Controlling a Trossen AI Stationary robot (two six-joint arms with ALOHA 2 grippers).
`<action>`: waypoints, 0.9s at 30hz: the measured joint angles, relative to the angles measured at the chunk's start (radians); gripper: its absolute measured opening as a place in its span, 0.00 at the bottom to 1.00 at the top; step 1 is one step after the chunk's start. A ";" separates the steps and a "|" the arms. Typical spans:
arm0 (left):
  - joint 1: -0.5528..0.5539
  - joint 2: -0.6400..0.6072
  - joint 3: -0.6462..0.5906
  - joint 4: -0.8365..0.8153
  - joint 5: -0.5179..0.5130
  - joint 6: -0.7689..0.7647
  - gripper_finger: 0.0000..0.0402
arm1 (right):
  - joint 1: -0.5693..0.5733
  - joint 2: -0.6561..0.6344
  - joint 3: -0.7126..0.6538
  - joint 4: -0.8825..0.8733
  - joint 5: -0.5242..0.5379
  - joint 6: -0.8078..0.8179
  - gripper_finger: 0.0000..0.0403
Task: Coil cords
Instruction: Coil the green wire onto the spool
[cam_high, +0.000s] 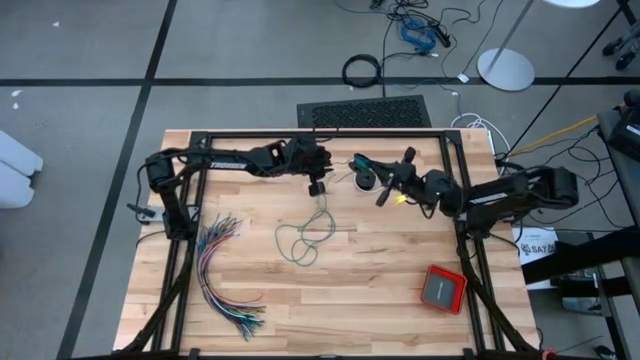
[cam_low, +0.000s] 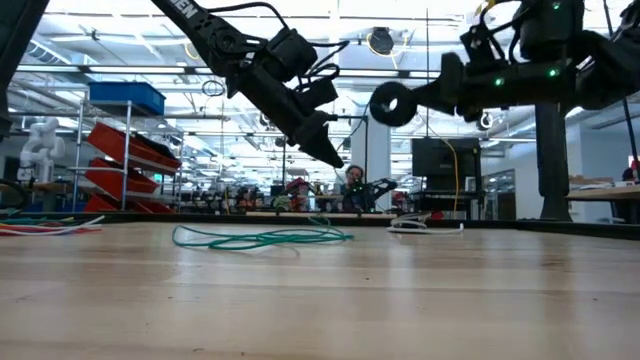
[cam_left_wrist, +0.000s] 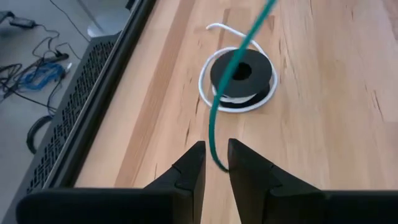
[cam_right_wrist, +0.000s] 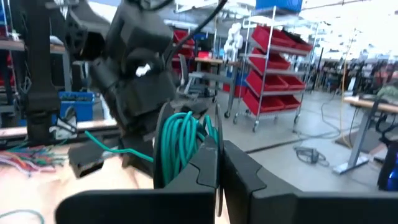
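Observation:
The teal cord (cam_high: 305, 240) lies in loose loops on the table's middle; one strand (cam_left_wrist: 239, 53) rises through my left gripper (cam_left_wrist: 216, 163) to a black spool (cam_right_wrist: 186, 143) partly wound with it. My right gripper (cam_right_wrist: 219, 171) holds that spool in the air, past the left gripper toward the table's right. My left gripper (cam_high: 318, 188) hangs above the table, its fingers a little apart around the cord. Another black spool (cam_left_wrist: 239, 78) lies on the table with white cord ringing it. My left gripper has the teal cord (cam_left_wrist: 214, 146) running through the narrow gap between its fingers, slanting down from the table's left. The fingers are not closed on it. The strand lies against the inner side of one finger (cam_left_wrist: 239, 163). My right gripper pinches the spool's thin black flange (cam_right_wrist: 217, 127) between its two fingers, coming about level from the table's right. The spool is lifted clear of the table, its flanges upright, with teal turns (cam_right_wrist: 180, 140) around its core.
A fanned bundle of many-coloured wires (cam_high: 225, 270) lies at the near left. A red box (cam_high: 443, 288) sits at the near right. Black frame rails (cam_high: 190, 250) run along the table's sides. Bare wood lies near the front edge.

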 joint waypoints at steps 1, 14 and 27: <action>-0.003 0.000 0.000 0.002 -0.007 0.000 0.19 | 0.000 -0.014 0.000 -0.001 0.000 -0.007 0.00; -0.010 0.003 0.000 0.100 -0.032 -0.052 0.19 | 0.000 -0.127 0.000 -0.039 0.013 -0.074 0.00; -0.016 0.029 -0.001 0.233 -0.056 -0.106 0.19 | 0.000 -0.185 0.000 -0.038 0.027 -0.105 0.00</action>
